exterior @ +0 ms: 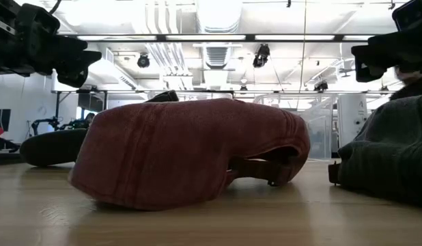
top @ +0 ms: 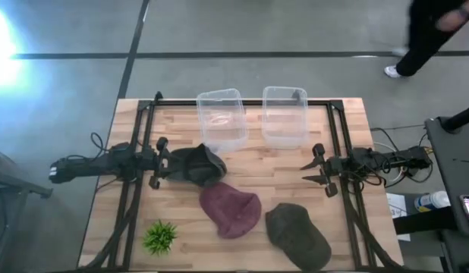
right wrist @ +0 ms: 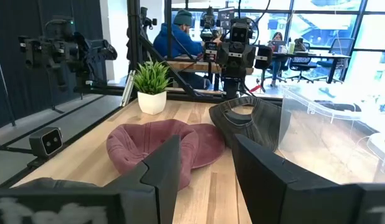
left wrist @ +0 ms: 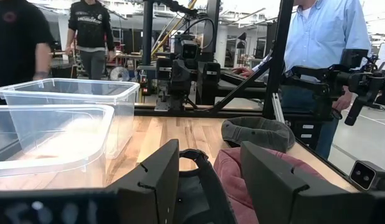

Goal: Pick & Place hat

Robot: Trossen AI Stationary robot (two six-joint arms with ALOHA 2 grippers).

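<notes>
Maroon corduroy cap (exterior: 190,150) lies mid-worktop (top: 181,243), untouched. Left hand (top: 160,162), fingers spread, hovers above the black cap (top: 195,164) beside the clear plastic bins (top: 221,117); right hand (top: 319,171) waits spread. Bins empty: placing remains.

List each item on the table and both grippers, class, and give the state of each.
left gripper: open, above the black hat
black hat: on table, below the left gripper
red hat: lying free
dark green hat: lying free
left bin: empty
right bin: empty
plant: upright
right gripper: open, empty
</notes>
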